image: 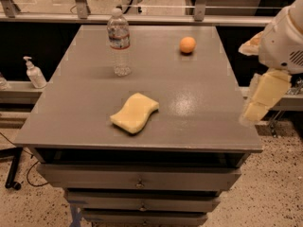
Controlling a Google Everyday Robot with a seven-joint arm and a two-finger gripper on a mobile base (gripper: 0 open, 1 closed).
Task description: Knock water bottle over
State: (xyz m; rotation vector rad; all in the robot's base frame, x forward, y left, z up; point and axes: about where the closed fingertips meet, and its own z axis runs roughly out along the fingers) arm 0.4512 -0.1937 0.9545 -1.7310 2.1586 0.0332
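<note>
We saw a grey table filling most of the view, its flat top dull with a faint sheen toward the right, and a stack of drawers beneath its front edge. It stood on a speckled floor.

At the right edge of the view was the robot's white arm, outside the table's right side and not over the top. Its gripper hung below the white housing as a cream-coloured piece pointing downward, just beside the table's right edge and touching none of the things on it. It was fully open.

The water bottle stood upright on the far left part of the table top, white cap up, its label band around the upper body. It was well apart from the gripper, with most of the table's width between them.

A yellow sponge lay flat nearer the front, a little right of the bottle and apart from it.

A small white pump bottle stood on a ledge to the left, off the table.

An orange ball rested on the far right part of the top, apart from everything else.
</note>
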